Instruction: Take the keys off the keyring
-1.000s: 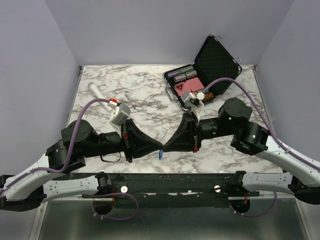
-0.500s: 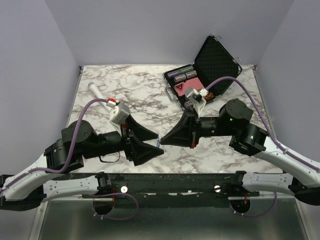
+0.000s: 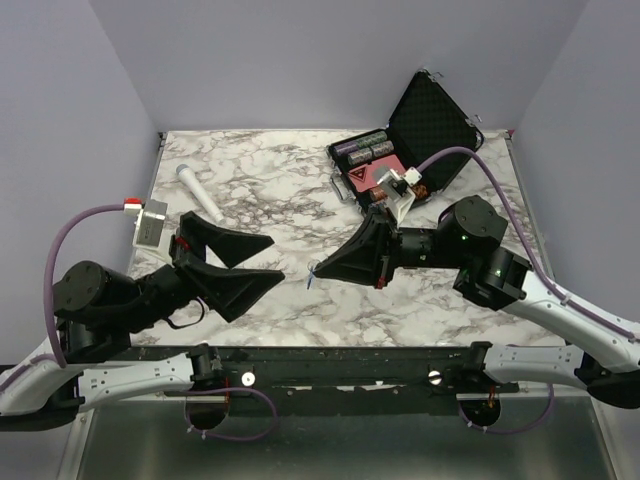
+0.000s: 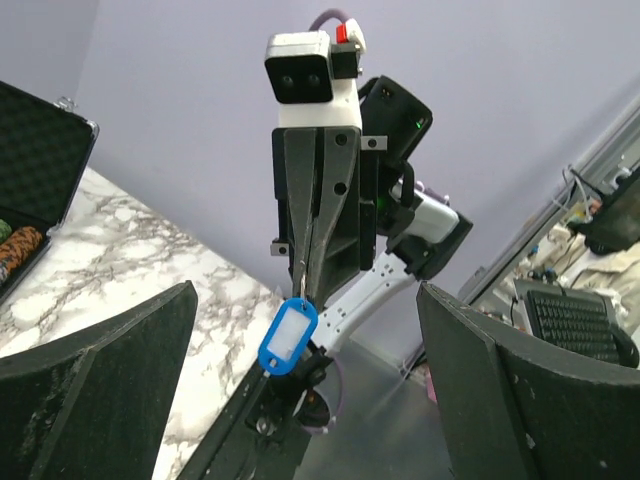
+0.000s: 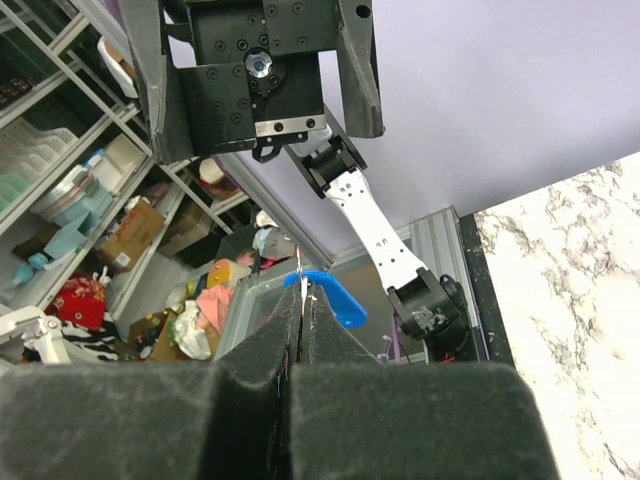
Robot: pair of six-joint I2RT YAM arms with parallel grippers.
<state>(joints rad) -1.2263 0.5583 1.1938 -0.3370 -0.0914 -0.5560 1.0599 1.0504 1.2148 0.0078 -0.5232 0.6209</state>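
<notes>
The keyring shows as a small blue tag [image 4: 288, 335] hanging from a thin metal ring. My right gripper [image 3: 315, 270] is shut on that ring and holds it above the marble table near the middle front. The blue tag [image 5: 335, 300] peeks out just past the closed right gripper [image 5: 303, 300] tips. My left gripper [image 3: 277, 257] stands wide open to the left of the tag, apart from it, with nothing between its fingers [image 4: 120, 370]. I cannot make out the keys in any view.
A white microphone [image 3: 200, 193] lies at the back left of the marble table [image 3: 280, 180]. An open black case [image 3: 430, 125] with small items stands at the back right, behind the right arm.
My left gripper has opened wide and pulled back to the left, away from the right gripper. The right gripper has stayed shut and kept the blue tag, shifting slightly left.
</notes>
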